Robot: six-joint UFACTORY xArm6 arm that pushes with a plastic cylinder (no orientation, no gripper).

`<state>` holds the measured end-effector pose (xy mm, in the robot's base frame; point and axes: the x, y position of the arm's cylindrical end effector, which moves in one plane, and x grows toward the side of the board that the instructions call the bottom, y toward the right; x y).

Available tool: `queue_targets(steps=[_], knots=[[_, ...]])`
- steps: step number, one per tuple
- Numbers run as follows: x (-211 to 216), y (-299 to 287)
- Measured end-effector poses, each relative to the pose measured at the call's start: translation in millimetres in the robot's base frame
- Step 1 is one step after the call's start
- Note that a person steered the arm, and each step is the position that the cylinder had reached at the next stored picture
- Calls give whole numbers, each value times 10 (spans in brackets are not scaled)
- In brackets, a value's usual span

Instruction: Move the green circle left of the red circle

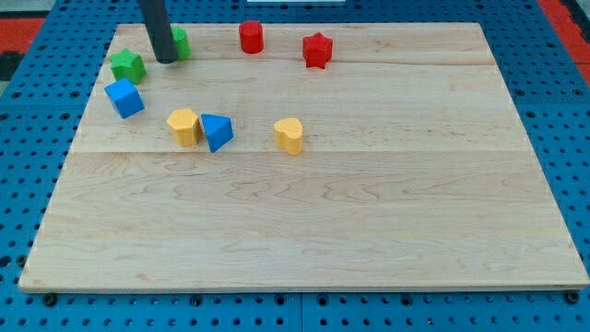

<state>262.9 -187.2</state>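
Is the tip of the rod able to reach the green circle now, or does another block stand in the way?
Probably yes. My tip is already at the green circle, on its left side in the view, partly hiding it. No block lies between them; the green star sits further left.

A pale wooden board [304, 212] lies on a blue perforated base [553, 111]; red shows beyond the top corners.
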Motion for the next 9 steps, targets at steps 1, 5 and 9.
queue_targets(steps=[1,5,9], knots=[[-33,120],[31,-921],[801,-808]])
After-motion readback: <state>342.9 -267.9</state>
